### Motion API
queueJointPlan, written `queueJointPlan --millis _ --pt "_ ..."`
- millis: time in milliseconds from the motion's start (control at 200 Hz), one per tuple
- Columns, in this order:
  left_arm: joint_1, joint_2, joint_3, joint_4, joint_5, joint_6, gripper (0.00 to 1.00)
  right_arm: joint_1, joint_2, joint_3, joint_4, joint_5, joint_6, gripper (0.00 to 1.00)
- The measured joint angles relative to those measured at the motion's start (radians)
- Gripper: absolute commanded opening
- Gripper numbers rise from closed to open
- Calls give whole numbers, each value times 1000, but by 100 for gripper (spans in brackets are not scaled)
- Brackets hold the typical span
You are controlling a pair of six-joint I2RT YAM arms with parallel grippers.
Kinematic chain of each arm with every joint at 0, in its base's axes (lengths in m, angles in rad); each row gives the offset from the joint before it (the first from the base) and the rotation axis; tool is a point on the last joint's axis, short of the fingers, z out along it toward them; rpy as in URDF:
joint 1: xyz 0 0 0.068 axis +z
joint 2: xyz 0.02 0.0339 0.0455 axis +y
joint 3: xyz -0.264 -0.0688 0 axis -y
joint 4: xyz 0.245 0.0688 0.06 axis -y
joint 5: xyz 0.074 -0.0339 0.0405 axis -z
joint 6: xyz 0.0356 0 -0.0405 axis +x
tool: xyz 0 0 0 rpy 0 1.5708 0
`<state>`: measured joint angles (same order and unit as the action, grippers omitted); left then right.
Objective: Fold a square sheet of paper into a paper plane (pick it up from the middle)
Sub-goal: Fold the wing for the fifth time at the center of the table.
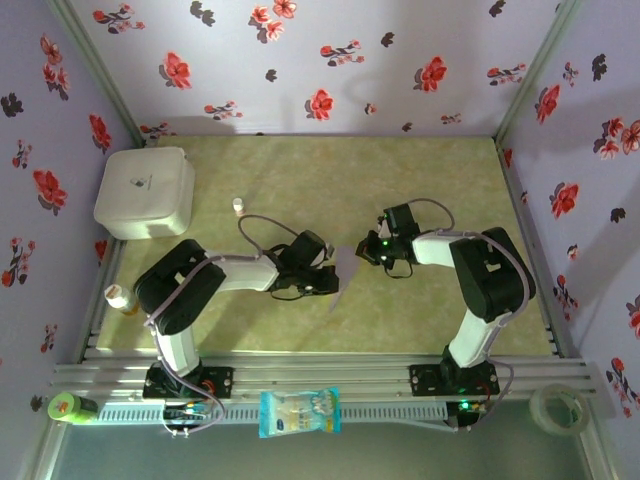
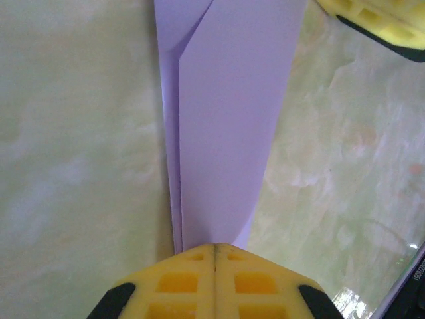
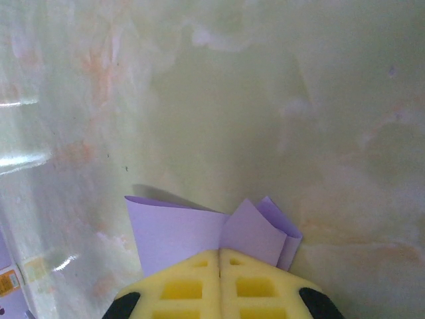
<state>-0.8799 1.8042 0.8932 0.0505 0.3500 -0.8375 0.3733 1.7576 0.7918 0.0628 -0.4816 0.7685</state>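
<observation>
Over the middle of the surface [image 1: 300, 170], as the top view has it, we see the two arms reach toward each other. The left gripper [image 1: 331, 279] and the right gripper [image 1: 364, 252] meet at the pale-lilac paper plane [image 1: 346, 266], which spans between them. A white rounded box [image 1: 145, 192] sits at the far left corner, well apart, and a blue-and-white packet [image 1: 300, 412] shows at the near edge.

At the left wrist, we see the left gripper [image 2: 214, 249] closed, its yellow pads pressing down on the paper plane [image 2: 229, 119]. The folded paper widens away from the pads, with a long crease down its left side. A yellow corner of the right gripper [image 2: 382, 20] sits at the upper right, near the paper's far end.

At the right wrist, we see the right gripper [image 3: 219, 252] clamped on the paper plane [image 3: 182, 232], whose folded layers stick out just past the pads.
</observation>
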Motion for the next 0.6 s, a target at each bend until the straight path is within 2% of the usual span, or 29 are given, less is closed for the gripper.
queueJointPlan --millis 340,600 --pt "0 4 146 -41 1 -20 0 0 -2 -8 13 0 -2 0" --pt "-4 107 195 -15 34 -33 1 0 -2 -11 19 -1 -1 0"
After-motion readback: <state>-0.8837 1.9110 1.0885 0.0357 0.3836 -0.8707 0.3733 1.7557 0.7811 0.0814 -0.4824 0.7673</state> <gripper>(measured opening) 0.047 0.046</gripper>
